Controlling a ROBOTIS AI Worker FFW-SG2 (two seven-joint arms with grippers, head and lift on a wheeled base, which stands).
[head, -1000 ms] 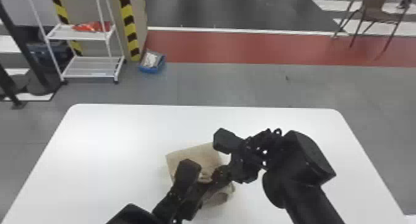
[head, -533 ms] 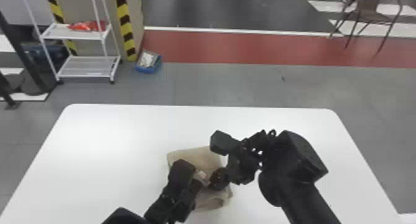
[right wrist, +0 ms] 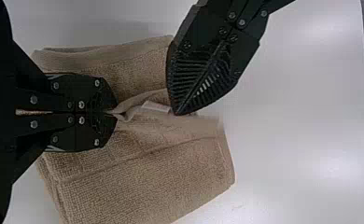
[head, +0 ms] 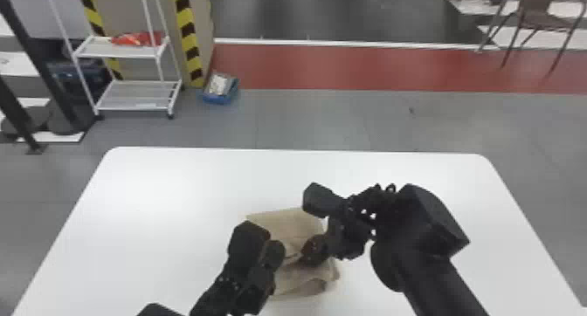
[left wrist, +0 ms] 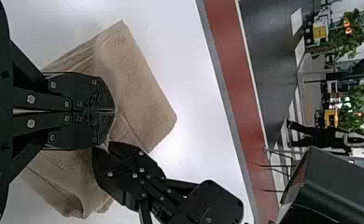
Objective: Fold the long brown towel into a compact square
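The brown towel [head: 301, 225] lies bunched and folded over at the table's front middle. From the left, my left gripper [head: 275, 254] reaches over it; from the right comes my right gripper [head: 312, 250], a short way off. In the left wrist view, the left gripper [left wrist: 114, 111] is shut above the towel [left wrist: 140, 88], its tips low by the cloth; whether cloth is pinched there is unclear. The right wrist view has the right gripper [right wrist: 114, 112] shut on a raised fold of the towel [right wrist: 152, 175]. A white tag [right wrist: 156, 107] lies between both grippers' tips.
Bare white table [head: 174, 197] surrounds the towel at the back and both sides. The two arms stand close together over the cloth. Beyond the table, on the floor, are a white shelf rack [head: 135, 97], a blue box [head: 220, 90] and a chair [head: 539, 18].
My left gripper has drawn a little to the left, widening the gap to the right one. The right gripper stays nearly in place, and the head view has shifted slightly.
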